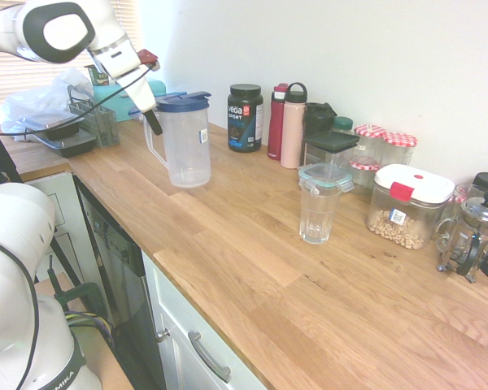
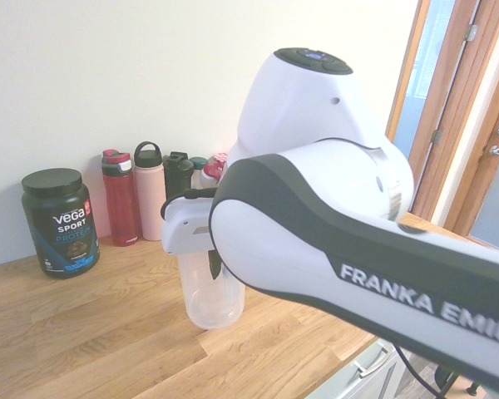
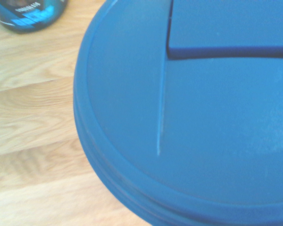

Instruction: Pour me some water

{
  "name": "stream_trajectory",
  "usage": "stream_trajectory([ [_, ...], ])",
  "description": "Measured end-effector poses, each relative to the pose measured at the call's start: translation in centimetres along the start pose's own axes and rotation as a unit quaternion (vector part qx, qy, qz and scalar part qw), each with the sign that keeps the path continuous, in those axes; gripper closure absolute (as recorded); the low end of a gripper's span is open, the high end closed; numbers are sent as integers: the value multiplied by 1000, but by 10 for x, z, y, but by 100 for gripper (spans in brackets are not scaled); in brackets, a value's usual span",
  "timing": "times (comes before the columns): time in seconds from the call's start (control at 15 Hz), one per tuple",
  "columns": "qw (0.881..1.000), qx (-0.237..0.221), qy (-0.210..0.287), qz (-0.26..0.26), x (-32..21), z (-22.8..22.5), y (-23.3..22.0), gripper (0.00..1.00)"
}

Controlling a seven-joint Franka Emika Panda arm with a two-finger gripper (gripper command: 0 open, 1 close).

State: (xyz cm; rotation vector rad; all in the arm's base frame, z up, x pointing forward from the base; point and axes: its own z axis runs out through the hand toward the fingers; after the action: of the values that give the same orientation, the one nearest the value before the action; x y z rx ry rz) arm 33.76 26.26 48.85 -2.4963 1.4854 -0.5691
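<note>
Gripping the pitcher's handle, with the release just ahead

Looking across the kitchen, I see the claw point(image 1: 154, 126) at the upper left of the first exterior view, pressed together on what looks like the handle point(image 1: 150, 145) of the translucent pitcher point(image 1: 187, 150). The pitcher stands upright on the wooden surface point(image 1: 228, 276), its blue lid point(image 1: 184, 101) on. The wrist view is mostly filled by that lid, with the black tub point(image 3: 30, 14) in its upper left corner.

As for the water, I can't make out any: the pitcher's cloudy wall hides whatever level there may be, though I'd guess that is where it is. The ribbed drinking glass point(image 1: 315, 218) stands upright right of centre in the first exterior view, well apart from the pitcher, and I can't tell whether it has anything in it.

So I judge this to be the set-down step, late in this grip. The next move calls for settling the pitcher upright, then letting go of its handle. A full pitcher could twist or sag in a grip on one side.
</note>
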Motion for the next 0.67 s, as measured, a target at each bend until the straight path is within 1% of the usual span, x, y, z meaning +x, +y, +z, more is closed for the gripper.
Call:
stream_trajectory([
  [0.13, 1000, 1, -5, -5, 4, 13, -9, 100],
  [0.4, 1000, 17, -10, -7, 5, 25, -30, 100],
  [0.67, 999, 21, -19, -18, 11, 53, -47, 100],
])
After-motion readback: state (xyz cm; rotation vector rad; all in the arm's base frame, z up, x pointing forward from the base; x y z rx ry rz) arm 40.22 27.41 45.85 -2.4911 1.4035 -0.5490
